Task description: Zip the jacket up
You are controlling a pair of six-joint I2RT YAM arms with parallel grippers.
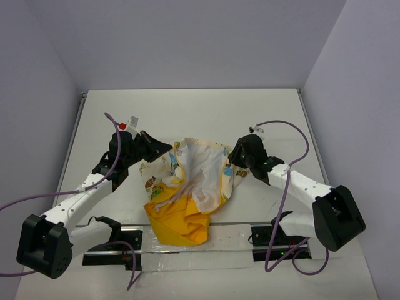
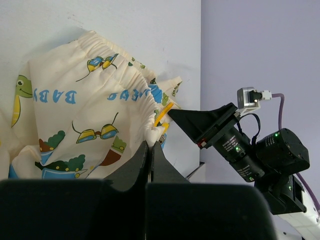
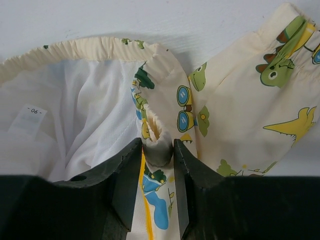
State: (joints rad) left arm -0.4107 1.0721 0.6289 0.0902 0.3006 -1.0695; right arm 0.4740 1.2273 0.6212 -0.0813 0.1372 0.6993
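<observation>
I find the jacket point(image 1: 187, 187) crumpled on the tabletop point(image 1: 187, 112), its yellow lining spilling out at its near side. The left tool point(image 2: 150, 146) sits at the jacket's left edge, fingers pressed together on the end of a gathered cream hem. The right tool point(image 3: 159, 149) sits at the jacket's right edge, closing on a rolled fold of printed cloth beside the white inner fabric.

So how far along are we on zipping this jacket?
Done: the left end effector pinches one hem corner. In hand, apparently: closing the right end effector on a fold of the opposite edge. To do: the jacket lies open, white lining exposed, so all the zipping remains.
</observation>
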